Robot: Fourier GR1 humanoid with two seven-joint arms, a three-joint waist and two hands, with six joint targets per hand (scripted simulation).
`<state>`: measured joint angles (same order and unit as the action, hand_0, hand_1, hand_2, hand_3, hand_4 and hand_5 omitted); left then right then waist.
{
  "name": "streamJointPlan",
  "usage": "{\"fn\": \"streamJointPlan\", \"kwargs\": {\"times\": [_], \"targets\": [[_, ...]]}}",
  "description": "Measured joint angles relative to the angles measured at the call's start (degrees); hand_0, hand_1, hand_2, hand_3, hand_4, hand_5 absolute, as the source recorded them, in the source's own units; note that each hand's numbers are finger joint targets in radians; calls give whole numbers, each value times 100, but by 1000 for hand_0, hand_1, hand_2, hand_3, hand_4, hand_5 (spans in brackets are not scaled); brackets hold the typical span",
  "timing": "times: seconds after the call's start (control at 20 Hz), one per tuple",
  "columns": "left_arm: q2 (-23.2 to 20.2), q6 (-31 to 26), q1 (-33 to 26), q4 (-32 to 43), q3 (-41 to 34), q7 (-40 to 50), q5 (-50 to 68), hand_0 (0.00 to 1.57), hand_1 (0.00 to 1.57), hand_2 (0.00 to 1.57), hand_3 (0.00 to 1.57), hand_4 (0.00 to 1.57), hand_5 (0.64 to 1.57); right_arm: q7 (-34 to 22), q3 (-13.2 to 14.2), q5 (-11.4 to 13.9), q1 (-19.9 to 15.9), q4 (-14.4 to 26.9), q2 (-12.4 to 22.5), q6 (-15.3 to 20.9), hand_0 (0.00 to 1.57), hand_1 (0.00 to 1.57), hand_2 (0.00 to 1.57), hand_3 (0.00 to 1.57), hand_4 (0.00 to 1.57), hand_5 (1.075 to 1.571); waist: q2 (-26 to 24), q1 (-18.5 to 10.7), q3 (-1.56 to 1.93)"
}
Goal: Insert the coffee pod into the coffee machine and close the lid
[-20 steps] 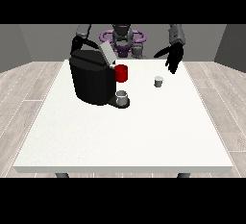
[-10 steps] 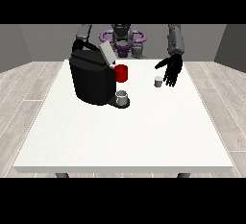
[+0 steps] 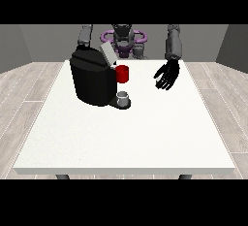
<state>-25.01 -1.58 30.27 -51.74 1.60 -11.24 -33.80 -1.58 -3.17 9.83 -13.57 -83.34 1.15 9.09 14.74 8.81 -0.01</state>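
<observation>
Coffee machine (image 3: 94,82), black and bulky, on the left-centre of the large white table (image 3: 145,137) with its grey flap lid (image 3: 107,54) tilted up – black hand at the view's right (image 3: 167,74) hangs over the table to its right

Red cylindrical holder (image 3: 122,73) sticks out of the machine's front, and a small grey cup (image 3: 124,96) stands on the base just below it. The hand at the view's right is well apart from the machine, fingers straight and spread, pointing down, holding nothing visible. Coffee pod cannot be made out – possibly hidden by that hand. The arm at the view's left runs down behind the machine, its hand hidden
</observation>
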Motion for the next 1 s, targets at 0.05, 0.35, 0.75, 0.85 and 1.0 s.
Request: {"fn": "streamJointPlan", "kwargs": {"times": [0.05, 0.35, 0.75, 0.85, 1.0], "targets": [[26, 89, 42, 65, 57, -17, -124, 941, 941, 1039, 871, 429, 1571, 13, -39, 29, -27, 42, -24, 42, 0, 0, 0, 0, 0, 1571, 20, -1, 0], [-1, 173, 98, 399, 448, -18, -796, 912, 912, 1036, 891, 335, 1571, 23, -9, 4, -95, 279, -26, 30, 0, 0, 0, 0, 0, 1571, -54, -12, 3], [-48, -53, 355, 908, 622, -45, -1333, 870, 870, 1021, 921, 413, 1571, 194, 126, -154, -202, 676, -1, -64, 0, 0, 0, 0, 0, 1571, -149, -55, 6], [-35, -66, 420, 1092, 568, -103, -1392, 1036, 1036, 1121, 1006, 395, 1571, 258, 135, -193, -136, 699, 40, -163, 0, 0, 0, 0, 0, 1571, -186, -8, 6], [22, -67, 472, 1135, 574, -217, -1508, 1190, 1190, 1287, 1216, 506, 1571, 356, 279, -243, -124, 935, 37, -109, 0, 0, 0, 0, 0, 1571, -291, -107, 4]]}}
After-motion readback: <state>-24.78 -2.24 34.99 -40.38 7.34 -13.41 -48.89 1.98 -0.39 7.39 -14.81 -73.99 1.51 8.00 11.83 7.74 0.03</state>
